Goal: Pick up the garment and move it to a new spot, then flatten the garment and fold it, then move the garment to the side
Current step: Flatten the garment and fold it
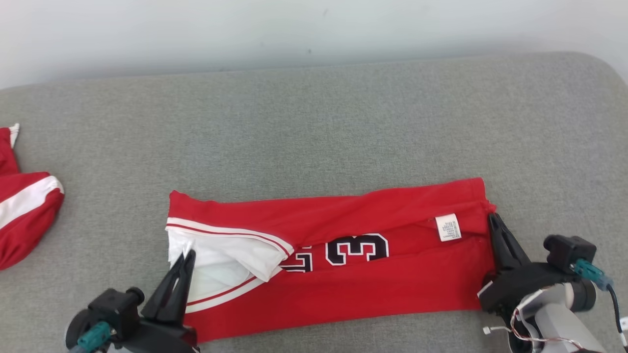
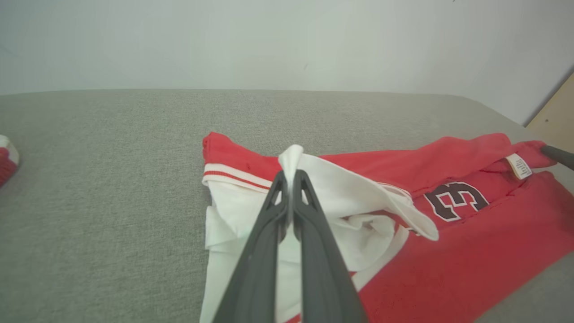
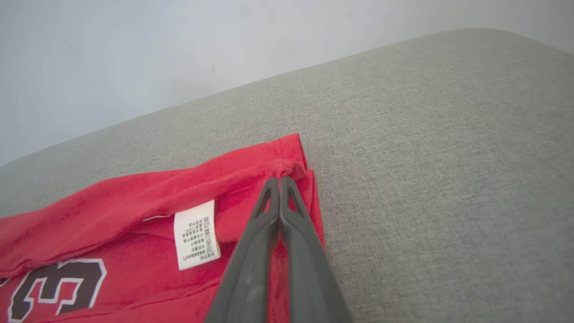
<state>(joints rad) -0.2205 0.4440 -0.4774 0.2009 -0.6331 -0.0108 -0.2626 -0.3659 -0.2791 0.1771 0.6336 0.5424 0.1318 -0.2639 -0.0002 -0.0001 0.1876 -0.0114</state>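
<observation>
At far left of the cushion (image 1: 314,122): a second red piece (image 1: 24,211) with a white stripe, bunched up and well apart from my work. I judge it is not the item in hand.

Item 1, left hand (image 1: 189,256): pinched tight on a peak of white cloth at the garment's left end. My left wrist view shows the fold rising out of the grip.

Item 2, garment (image 1: 368,294): red jersey knit, soft and matte, lying in a long band near the cushion's front edge.
- White panel (image 1: 216,264) with red piping at the left end, rumpled and turned over.
- Black number (image 1: 357,249) outlined in white, partly covered by the upper flap.
- White label (image 1: 448,227) exposed near the right end.

Item 3, right hand (image 1: 491,216): closed on a puckered red corner at the right end.

Cushion: coarse grey woven fabric with a rounded corner.

Status, by my reading: the placement looks done. A lengthwise fold is under way, with both ends gripped. Left to do: smooth the white end, finish folding, and shift the garment aside.
</observation>
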